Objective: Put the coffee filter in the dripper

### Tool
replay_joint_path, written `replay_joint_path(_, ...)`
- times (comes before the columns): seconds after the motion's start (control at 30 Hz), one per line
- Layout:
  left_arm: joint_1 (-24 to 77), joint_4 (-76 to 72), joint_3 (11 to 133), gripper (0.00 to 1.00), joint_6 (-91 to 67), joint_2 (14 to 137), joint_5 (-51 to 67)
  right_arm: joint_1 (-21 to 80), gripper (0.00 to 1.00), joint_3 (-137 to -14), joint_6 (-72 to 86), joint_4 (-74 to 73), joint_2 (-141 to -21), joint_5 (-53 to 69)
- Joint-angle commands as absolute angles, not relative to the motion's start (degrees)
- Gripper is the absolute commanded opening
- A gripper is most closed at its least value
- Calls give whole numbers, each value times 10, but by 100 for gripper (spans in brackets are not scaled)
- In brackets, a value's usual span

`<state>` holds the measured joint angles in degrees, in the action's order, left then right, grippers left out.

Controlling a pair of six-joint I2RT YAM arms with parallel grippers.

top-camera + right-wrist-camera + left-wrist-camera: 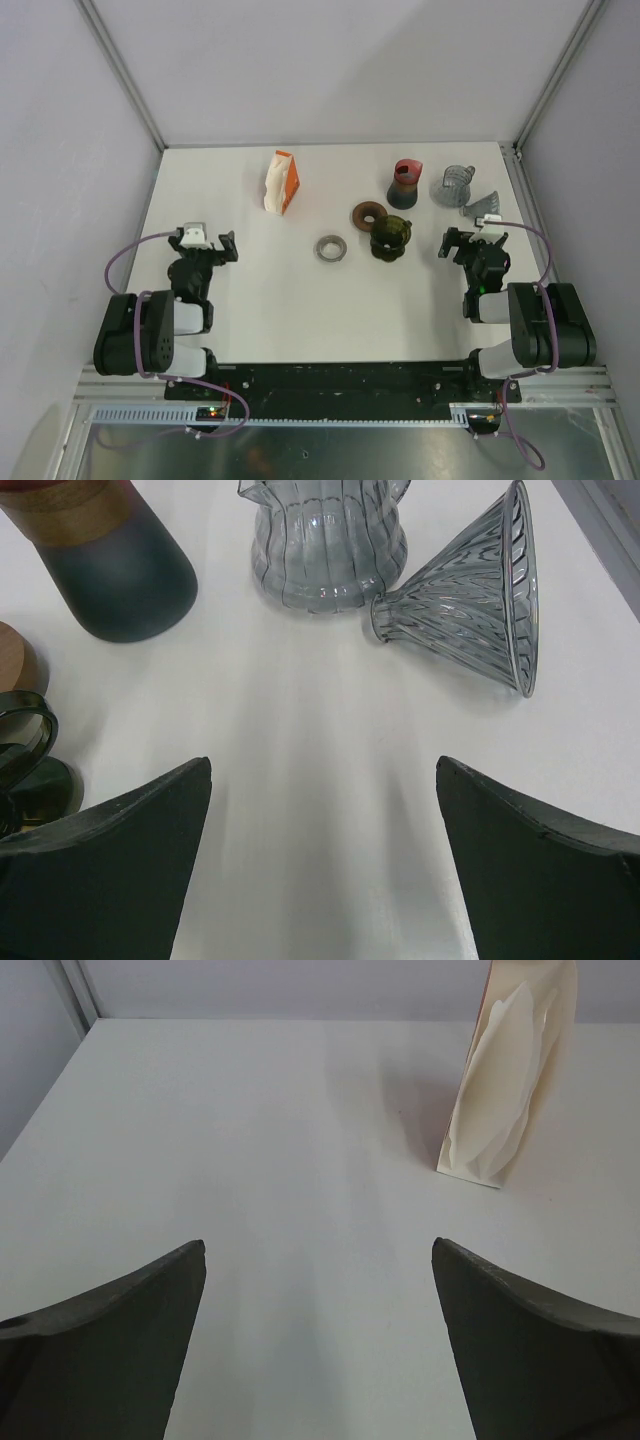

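Top view: both arms sit folded at the near edge, the left gripper [203,243] and right gripper [475,243] spread wide and empty. The filter pack [282,183] stands well left of the green dripper [389,238].
Left wrist view: the pack stands upright ahead.
Right wrist view: a glass cone [470,600] lies tipped over, right of the dripper.

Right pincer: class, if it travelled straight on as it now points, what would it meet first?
Probably the ribbed grey glass jug, though the tipped glass dripper lies close to the right of that line.
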<state>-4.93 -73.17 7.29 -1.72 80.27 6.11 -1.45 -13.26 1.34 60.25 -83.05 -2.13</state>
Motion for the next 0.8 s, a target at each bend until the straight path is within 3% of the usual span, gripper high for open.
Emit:
replay_joint_path(0.0, -46, -758, 74, 100, -21, 804, 47, -13, 99, -141, 5, 615, -835, -25)
replay_joint_path(0.17, -47, -757, 75, 100, -22, 804, 46, -14, 99, -145, 24, 586, -803, -69)
replay_joint_path(0.33, -33, -744, 81, 100, -4, 803, 49, -20, 99, -170, 62, 475, -698, -127)
replay_joint_path(0.47, -31, -732, 87, 100, -2, 797, 50, -33, 99, -192, 109, 419, -608, -103)
replay_joint_path(0.6, -33, -536, 179, 100, -1, 749, 69, -34, 97, -280, 125, 277, -560, -77)
replay_joint_path(0.77, -31, -275, 343, 100, 28, 774, 129, -33, 93, -418, 123, 96, -566, -28)
